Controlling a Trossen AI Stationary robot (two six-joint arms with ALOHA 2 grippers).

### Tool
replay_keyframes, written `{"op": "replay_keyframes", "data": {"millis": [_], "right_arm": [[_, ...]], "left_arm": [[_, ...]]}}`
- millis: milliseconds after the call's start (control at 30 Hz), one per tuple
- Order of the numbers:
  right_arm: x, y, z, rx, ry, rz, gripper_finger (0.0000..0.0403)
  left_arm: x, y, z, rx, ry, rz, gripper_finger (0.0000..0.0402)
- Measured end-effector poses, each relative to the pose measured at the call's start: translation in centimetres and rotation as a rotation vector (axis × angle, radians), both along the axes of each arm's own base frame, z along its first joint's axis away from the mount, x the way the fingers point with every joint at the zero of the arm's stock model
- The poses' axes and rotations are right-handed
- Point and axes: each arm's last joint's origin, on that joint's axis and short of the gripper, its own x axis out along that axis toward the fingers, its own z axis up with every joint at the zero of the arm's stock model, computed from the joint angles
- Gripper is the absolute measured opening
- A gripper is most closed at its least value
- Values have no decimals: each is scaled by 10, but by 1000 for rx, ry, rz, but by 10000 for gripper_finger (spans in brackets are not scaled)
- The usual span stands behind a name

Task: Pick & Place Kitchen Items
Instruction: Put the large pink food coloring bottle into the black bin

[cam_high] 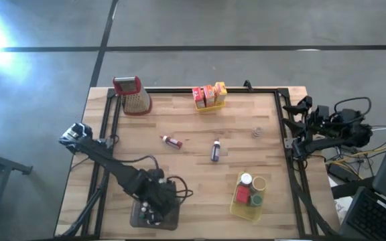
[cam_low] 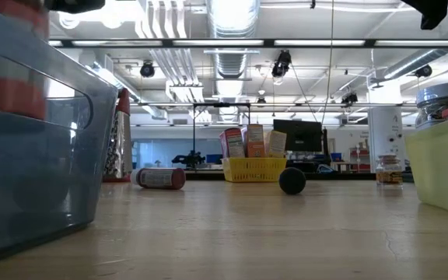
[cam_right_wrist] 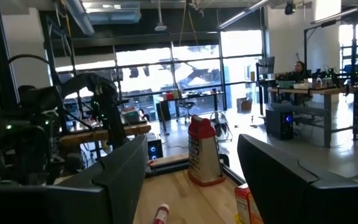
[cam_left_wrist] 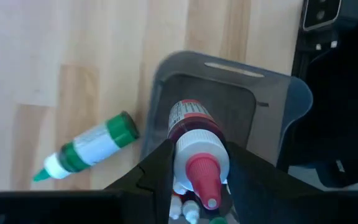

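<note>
Red-capped bottle (cam_left_wrist: pixel 194 149), clamped in the left gripper (cam_left_wrist: pixel 197 180) directly above the grey tray (cam_left_wrist: pixel 291 99).
Landmark, grey tray: green-capped bottle (cam_left_wrist: pixel 89 149) lying on the table (cam_high: pixel 200 134) just beside it; two more small bottles (cam_high: pixel 172 141) (cam_high: pixel 215 150) lying farther off toward the grater (cam_high: pixel 133 95); yellow basket of boxes (cam_high: pixel 209 97) at the far edge; right gripper (cam_high: pixel 299 127) well apart at the table's right edge, fingers parted, holding nothing.

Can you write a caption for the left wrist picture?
Left pincer holds a red-capped small bottle over the grey plastic tray.
</note>
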Motion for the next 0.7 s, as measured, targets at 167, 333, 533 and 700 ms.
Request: {"op": "replay_keyframes", "data": {"millis": [167,333,533,700], "right_arm": [[0,0,0,-1,1,0,232],[0,0,0,-2,1,0,224],[0,0,0,-1,1,0,219],[0,0,0,0,1,0,227]], "left_arm": [[8,-8,-15,-30,46,-20,130],[11,-16,-27,-27,75,-33,130],[10,-21,-30,-39,89,-31,131],[7,-26,-30,-27,81,-41,131]]}}
